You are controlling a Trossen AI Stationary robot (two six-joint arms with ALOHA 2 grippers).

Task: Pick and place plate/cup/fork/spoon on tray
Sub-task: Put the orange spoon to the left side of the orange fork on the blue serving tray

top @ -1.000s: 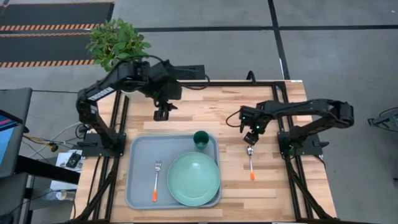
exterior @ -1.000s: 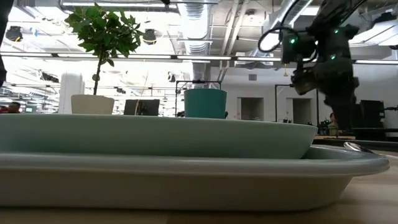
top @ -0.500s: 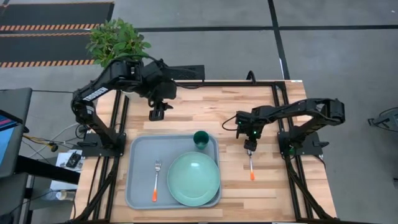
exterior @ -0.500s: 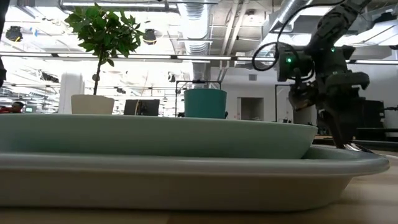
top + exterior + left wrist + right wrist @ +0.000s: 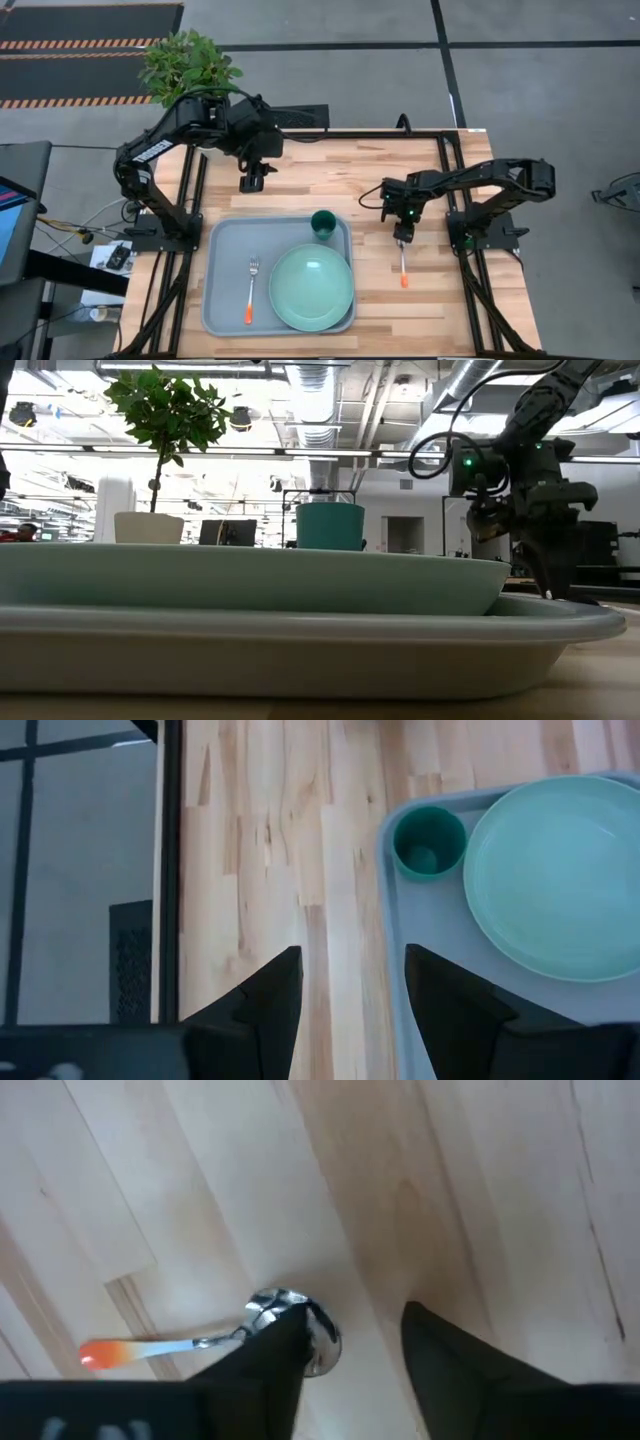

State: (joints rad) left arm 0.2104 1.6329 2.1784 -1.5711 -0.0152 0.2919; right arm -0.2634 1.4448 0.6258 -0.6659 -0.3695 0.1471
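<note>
Since a second ago the right gripper (image 5: 402, 233) has dropped from above the spoon (image 5: 403, 262) down onto its bowl end, and its fingers have narrowed around it. From where I stand, the right arm reaches from its base by the table's right edge leftward across the boards, elbow raised, wrist bent down so the gripper points at the table (image 5: 330, 165). Its two dark fingers stand a little apart, one on each side of the spoon's bowl (image 5: 296, 1328); one finger overlaps the bowl, but I cannot tell whether they have pinched it. The spoon lies flat on the bare wood, right of the tray (image 5: 225, 290), its orange tip pointing toward the table's front edge.

Over on the other side the left arm arches from its base at the table's left edge toward the back. The left gripper (image 5: 254, 182) hangs above bare boards behind the tray's back edge, fingers partly apart, holding nothing.

On the tray the plate (image 5: 311, 288) fills the front right part. The cup (image 5: 322, 224) stands upright in the back right corner, just beside the plate. The fork (image 5: 251, 290) lies left of the plate, tines toward the back.
</note>
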